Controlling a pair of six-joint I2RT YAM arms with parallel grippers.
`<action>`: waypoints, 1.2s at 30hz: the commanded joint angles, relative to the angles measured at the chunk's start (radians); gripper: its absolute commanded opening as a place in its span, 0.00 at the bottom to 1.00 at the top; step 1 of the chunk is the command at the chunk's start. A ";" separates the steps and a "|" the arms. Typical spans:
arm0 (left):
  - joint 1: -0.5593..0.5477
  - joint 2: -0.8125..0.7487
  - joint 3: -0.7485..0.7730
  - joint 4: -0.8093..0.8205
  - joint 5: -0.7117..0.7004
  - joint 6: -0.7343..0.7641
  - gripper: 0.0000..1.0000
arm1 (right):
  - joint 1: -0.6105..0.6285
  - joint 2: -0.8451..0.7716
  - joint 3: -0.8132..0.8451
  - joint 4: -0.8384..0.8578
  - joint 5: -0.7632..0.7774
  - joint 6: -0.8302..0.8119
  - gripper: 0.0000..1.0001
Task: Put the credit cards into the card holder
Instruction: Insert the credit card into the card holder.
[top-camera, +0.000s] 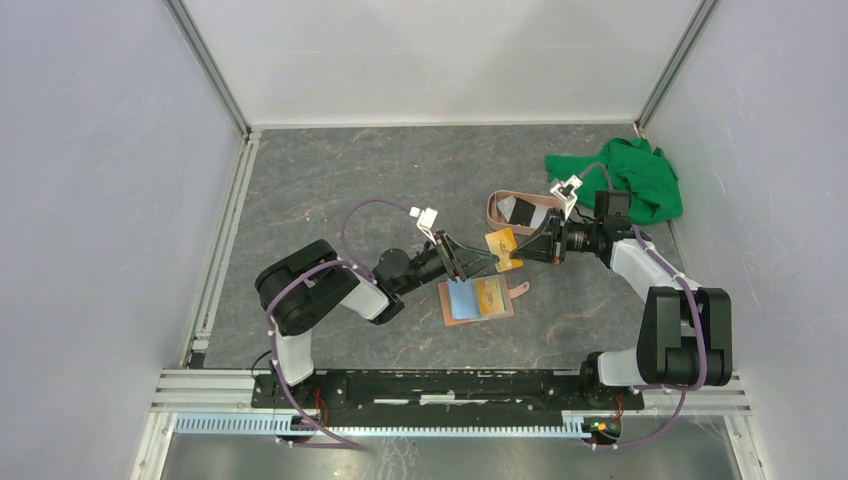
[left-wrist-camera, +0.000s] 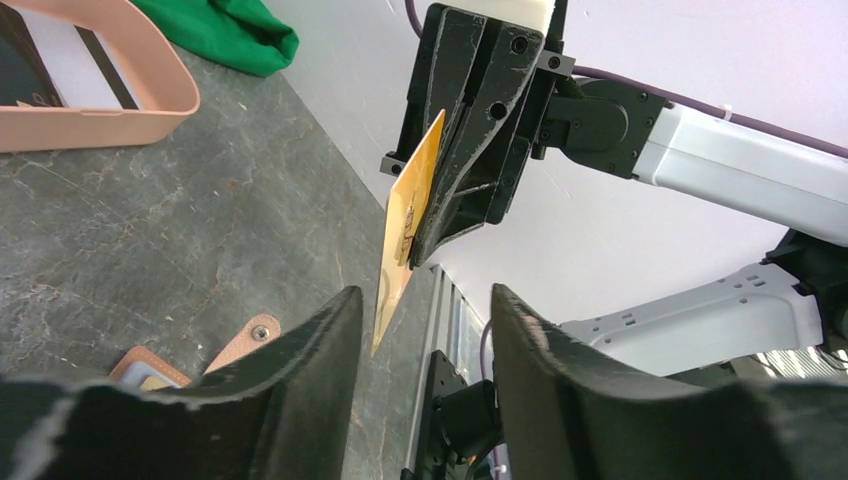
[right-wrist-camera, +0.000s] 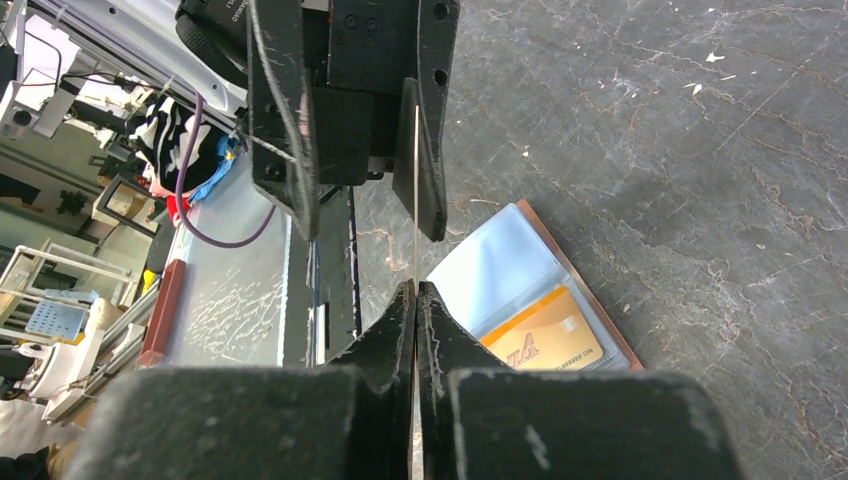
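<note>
A dark grey, marbled surface (top-camera: 330, 190) fills the middle of the top view, with pale walls around it. A tan card holder (top-camera: 476, 299) lies open and flat on it, just below centre, its snap tab pointing right. A pink tray (top-camera: 493, 212) sits right of centre, and a crumpled green cloth (top-camera: 625, 178) lies at upper right. The tray's right end is hidden, so the two may touch.

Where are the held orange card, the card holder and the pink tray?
orange card (left-wrist-camera: 405, 210): left wrist view, middle of its yellow face.
card holder (top-camera: 477, 298): top external view, centre of its open inside.
pink tray (left-wrist-camera: 110, 125): left wrist view, its near outer wall.
</note>
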 joint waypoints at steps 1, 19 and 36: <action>-0.005 0.024 0.034 0.096 0.024 -0.035 0.53 | 0.008 0.003 -0.003 0.031 -0.023 0.003 0.00; 0.033 0.030 0.006 0.119 0.182 -0.073 0.02 | 0.026 -0.072 0.118 -0.340 0.128 -0.387 0.45; 0.053 -0.073 -0.146 0.159 0.321 -0.041 0.02 | 0.125 -0.244 -0.203 0.185 0.038 0.039 0.70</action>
